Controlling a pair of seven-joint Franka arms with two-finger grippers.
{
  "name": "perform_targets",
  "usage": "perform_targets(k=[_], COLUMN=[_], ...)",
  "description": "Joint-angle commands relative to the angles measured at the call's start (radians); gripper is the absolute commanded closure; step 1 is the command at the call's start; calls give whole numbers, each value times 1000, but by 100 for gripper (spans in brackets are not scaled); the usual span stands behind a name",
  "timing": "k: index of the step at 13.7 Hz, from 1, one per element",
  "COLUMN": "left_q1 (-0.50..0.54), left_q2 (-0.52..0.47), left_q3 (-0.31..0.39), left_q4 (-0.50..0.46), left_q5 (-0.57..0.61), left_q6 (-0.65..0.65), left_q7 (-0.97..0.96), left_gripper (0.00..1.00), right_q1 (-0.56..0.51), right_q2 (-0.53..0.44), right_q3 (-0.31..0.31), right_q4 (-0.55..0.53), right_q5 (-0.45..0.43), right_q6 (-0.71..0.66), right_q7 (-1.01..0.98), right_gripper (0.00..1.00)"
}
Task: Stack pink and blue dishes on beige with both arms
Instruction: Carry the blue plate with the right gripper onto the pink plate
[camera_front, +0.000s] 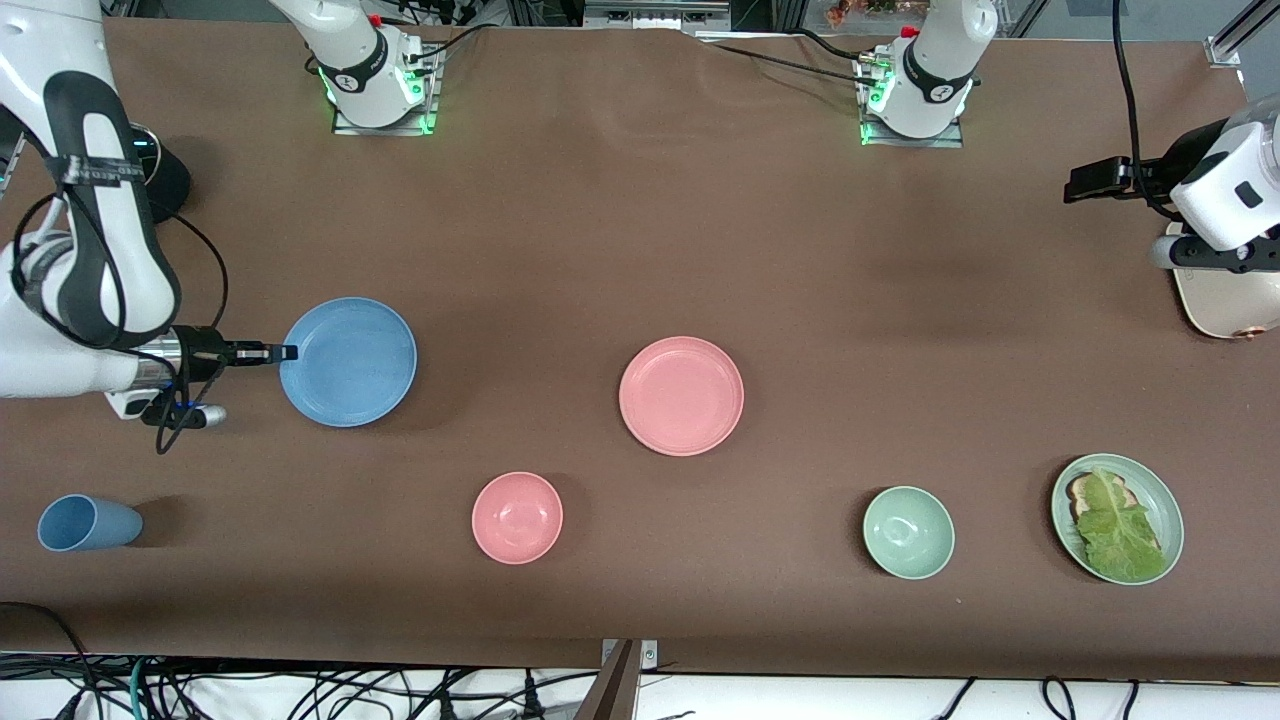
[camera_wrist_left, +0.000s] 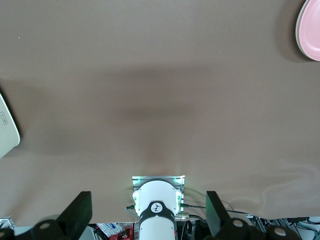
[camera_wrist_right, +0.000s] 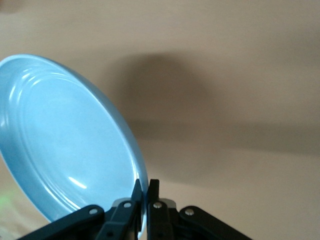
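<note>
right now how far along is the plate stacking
One plate is stacked so far. In hand: the right gripper has its jaws shut on the rim of the blue plate, at the right arm's end of the table. The pink plate lies mid-table on the beige plate. The beige plate sits under the pink one, with the left gripper above the table, jaws open. The blue plate remains to be placed.

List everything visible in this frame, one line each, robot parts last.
blue plate: 1, light blue, toward the right arm's end, rim pinched by right gripper
pink plate: 1, pale pink, mid-table
beige plate: 1, under pink plate
cream board: 1, left arm's end, partly under left arm
pink bowl: 1, nearer camera than pink plate
green bowl: 1, pale green
green plate: 1, holds lettuce on bread
blue cup: 1, lying on side
right gripper: shut on blue plate
left gripper: open, waiting above table
</note>
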Motion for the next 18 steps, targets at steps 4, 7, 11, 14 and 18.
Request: perform_targets(k=[4, 7, 11, 14, 18], left_q1=[-4, 4, 8, 8, 7], left_q2=[-38, -39, -36, -38, -35], left_q3=[-1, 0, -1, -4, -6], left_q4=[-27, -36, -40, -38, -29], left_q5=[11, 11, 9, 9, 9], left_q6=[-4, -17, -24, -27, -22], left_q7=[-5, -5, -5, -3, -3], left_gripper=[0, 0, 0, 0, 0], right_q1=[148, 276, 394, 489, 583], right_q2=[1, 12, 41, 93, 170], right_q3=[7, 7, 7, 7, 7], right_q4=[171, 213, 213, 213, 214], right_q5=[-14, 29, 135, 211, 264], right_q6=[-143, -137, 7, 180, 378], right_q7=[181, 247, 445, 549, 624], right_gripper=[100, 100, 100, 100, 100])
